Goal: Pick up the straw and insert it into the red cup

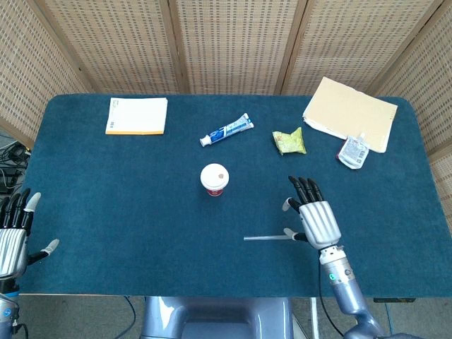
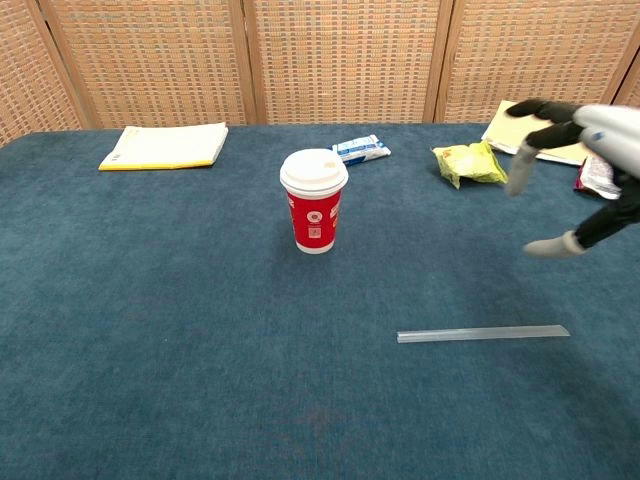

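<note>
The red cup with a white lid stands upright near the middle of the table. The clear straw lies flat on the cloth, in front and to the right of the cup. My right hand hovers above the straw's right end, fingers spread and holding nothing; in the head view it covers that end. My left hand stays at the table's front left edge, open and empty, far from both objects.
On the blue table, along the back lie a yellow-edged notepad, a toothpaste tube, a green snack packet, a beige folder and a red-and-white pouch. A wicker screen stands behind.
</note>
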Controlling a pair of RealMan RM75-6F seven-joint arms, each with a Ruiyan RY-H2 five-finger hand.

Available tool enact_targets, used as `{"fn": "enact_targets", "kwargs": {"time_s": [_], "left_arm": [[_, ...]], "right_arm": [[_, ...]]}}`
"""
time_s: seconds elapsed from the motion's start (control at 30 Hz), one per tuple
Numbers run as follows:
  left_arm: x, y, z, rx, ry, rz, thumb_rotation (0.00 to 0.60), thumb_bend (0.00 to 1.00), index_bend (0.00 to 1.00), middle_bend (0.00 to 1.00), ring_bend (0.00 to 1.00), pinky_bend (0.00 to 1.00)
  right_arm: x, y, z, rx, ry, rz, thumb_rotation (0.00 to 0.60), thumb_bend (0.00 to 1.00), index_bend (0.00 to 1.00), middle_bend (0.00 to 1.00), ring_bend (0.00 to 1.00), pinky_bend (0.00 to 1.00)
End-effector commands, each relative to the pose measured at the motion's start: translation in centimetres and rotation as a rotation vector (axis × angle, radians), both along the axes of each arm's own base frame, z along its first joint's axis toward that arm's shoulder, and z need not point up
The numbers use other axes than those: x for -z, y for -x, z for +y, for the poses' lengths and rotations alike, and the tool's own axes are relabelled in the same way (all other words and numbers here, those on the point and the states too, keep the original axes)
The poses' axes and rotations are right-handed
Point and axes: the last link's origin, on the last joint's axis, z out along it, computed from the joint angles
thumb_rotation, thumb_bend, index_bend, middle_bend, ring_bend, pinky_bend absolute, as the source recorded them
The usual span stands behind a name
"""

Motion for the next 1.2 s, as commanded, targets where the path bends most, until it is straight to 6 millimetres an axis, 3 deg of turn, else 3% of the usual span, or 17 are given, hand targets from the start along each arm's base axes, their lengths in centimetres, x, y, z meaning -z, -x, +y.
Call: {"fn": "enact_targets", "kwargs": {"time_s": [0.03, 0.43, 0.77, 1.2], "left_arm": [[-0.1, 0.2, 0.3, -0.008, 0.003, -0.006, 0.600, 0.05, 0.00, 0.00, 0.00, 0.00], [-0.1, 0.9, 0.8, -0.028, 0.017, -0.023, 0.600, 0.05, 0.00, 0.00, 0.00, 0.00], [-0.3, 0.9, 0.7, -0.028, 0.017, -0.029, 0.600, 0.05, 0.00, 0.00, 0.00, 0.00], [0.1, 0.7, 0.6, -0.022, 0.032, -0.021, 0.600, 0.05, 0.00, 0.00, 0.00, 0.00]], "right_arm": [[2.0, -1.3, -0.8, 0.021, -0.042, -0.002, 0.600, 0.32, 0.52, 0.15, 0.00, 0.00], [5.5, -2.3, -1.1, 0.062, -0.106, 0.005, 0.600, 0.41, 0.56, 0.17, 0.00, 0.00], [6.4, -2.1, -0.4, 0.066, -0.138, 0.020, 0.600, 0.48, 0.55, 0.16, 0.00, 0.00], [8.1, -0.8, 0.7, 0.097, -0.214, 0.058, 0.600, 0.48, 0.51, 0.12, 0.00, 0.00]]}}
